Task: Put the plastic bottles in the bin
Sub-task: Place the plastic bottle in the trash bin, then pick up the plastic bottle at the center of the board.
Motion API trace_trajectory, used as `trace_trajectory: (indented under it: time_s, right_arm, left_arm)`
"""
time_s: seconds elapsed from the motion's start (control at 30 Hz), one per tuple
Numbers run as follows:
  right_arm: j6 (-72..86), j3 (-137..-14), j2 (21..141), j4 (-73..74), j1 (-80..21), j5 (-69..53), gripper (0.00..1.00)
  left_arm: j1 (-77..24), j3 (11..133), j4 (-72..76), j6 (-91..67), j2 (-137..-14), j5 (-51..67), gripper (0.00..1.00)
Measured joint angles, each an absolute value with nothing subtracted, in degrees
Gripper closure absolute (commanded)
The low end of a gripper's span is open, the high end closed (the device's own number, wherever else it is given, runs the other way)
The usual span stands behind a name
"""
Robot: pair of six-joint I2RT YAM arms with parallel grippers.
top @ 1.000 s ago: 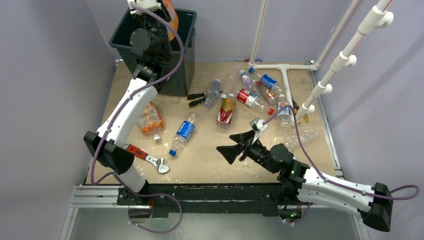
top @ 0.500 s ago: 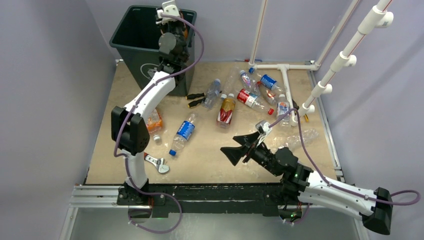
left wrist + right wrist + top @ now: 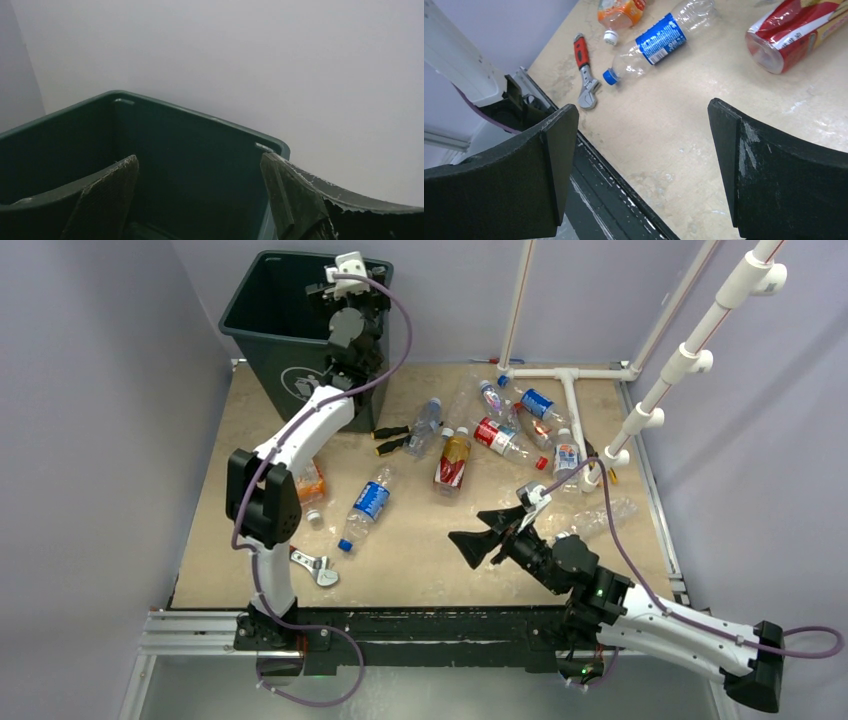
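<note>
Presently the left gripper (image 3: 197, 162) over the dark green plastic bin (image 3: 255, 340) and the right gripper (image 3: 644, 110) above the tan tabletop (image 3: 420, 560) stand spread and empty, while roughly ten clear plastic bottles (image 3: 370, 502) lie uncollected on it.

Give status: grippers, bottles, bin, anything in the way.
Left gripper over dark green-grey square plastic bin, jaws open, empty. Right gripper open, empty. Blue-labelled clear plastic bottle lying ahead of it; red-handled metal wrench alongside, apart. Path looks clear.
</note>
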State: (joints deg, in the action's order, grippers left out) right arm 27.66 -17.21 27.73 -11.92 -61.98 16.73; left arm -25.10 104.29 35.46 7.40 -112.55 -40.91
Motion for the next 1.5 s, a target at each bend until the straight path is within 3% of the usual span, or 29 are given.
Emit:
trace_trajectory:
  time_s: [0.2, 0.37, 0.57, 0.7, 1.0, 1.23, 1.5]
  right_arm:
    - [27.14, -19.79, 27.29, -8.32, -61.98, 20.47, 0.01]
    - [29.65, -22.13, 29.56, -6.87, -61.98, 27.64, 0.01]
    - [34.76, -27.22, 37.78, -2.9, -61.98, 35.81, 0.01]
    - [38.3, -28.4, 42.89, -1.85, -61.98, 39.53, 0.01]
    - [42.15, -29.8, 53.49, -2.24, -54.17, 37.98, 0.01]
    - [41.74, -30.63, 64.34, -9.13, -49.71, 32.32, 0.01]
    - [42.5, -41.45, 80.29, -12.19, -46.61, 30.59, 0.01]
  left_arm:
    - [-25.12, 104.4, 24.21, 0.16, -107.04, -41.25, 0.01]
    - [-25.12, 103.55, 11.66, -11.73, -93.51, -39.38, 0.01]
    - [-25.12, 89.95, 1.19, -23.59, -68.23, -27.07, 0.01]
    - [-25.26, 80.34, -6.04, -29.26, -59.4, -18.65, 0.01]
    - [-32.49, 49.91, -23.86, -35.0, -52.49, -10.41, 0.01]
    - [-33.89, 43.2, -24.38, -36.45, -44.84, -9.23, 0.01]
    - [-33.89, 36.16, -21.91, -36.91, -39.35, -7.62, 0.01]
